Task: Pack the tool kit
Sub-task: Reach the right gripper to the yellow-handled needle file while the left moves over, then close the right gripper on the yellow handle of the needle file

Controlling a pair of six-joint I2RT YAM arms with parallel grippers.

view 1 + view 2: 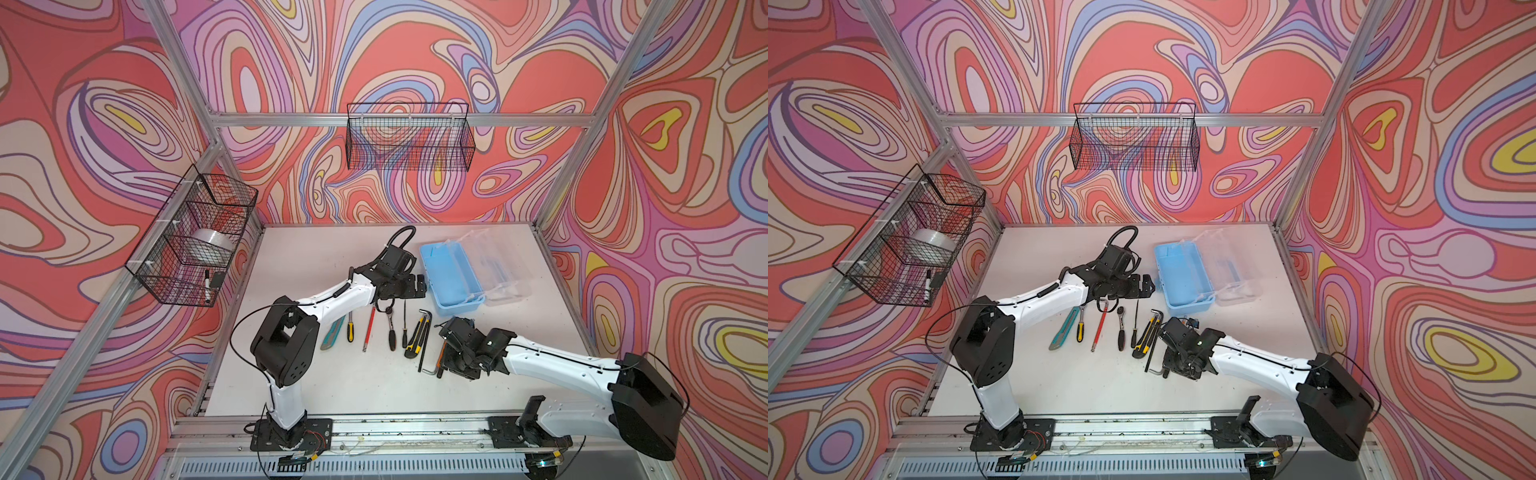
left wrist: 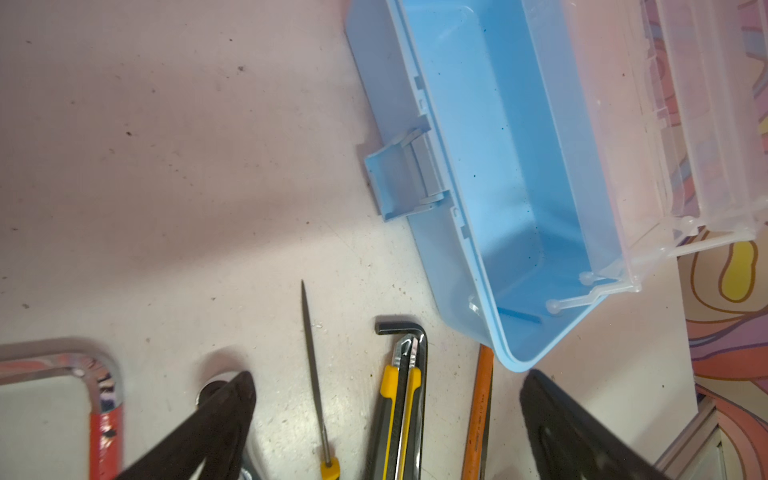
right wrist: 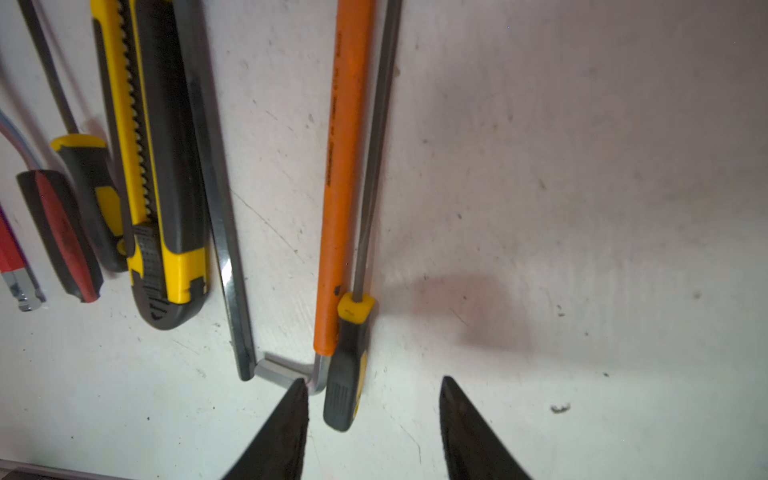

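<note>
The light-blue case (image 1: 451, 276) (image 1: 1183, 276) (image 2: 498, 166) lies open and empty at the back right, its clear lid (image 1: 496, 266) (image 2: 665, 124) folded away. Several tools lie in a row in front of it, among them a yellow utility knife (image 1: 415, 337) (image 3: 162, 166), a plain hex key (image 3: 216, 187) and an orange-sleeved hex key (image 3: 340, 166). My left gripper (image 1: 413, 286) (image 2: 388, 380) hovers open over the tools' far ends. My right gripper (image 1: 444, 369) (image 3: 374, 383) is open at their near ends. It straddles the black-yellow handle (image 3: 349, 365) of a thin tool, and one fingertip sits by the hex key's bend.
A wire basket (image 1: 409, 137) hangs on the back wall. Another basket (image 1: 191, 241) on the left holds a tape roll and a marker. Aluminium frame posts border the table (image 1: 332, 382), and the arms' mounting rail runs along its front edge.
</note>
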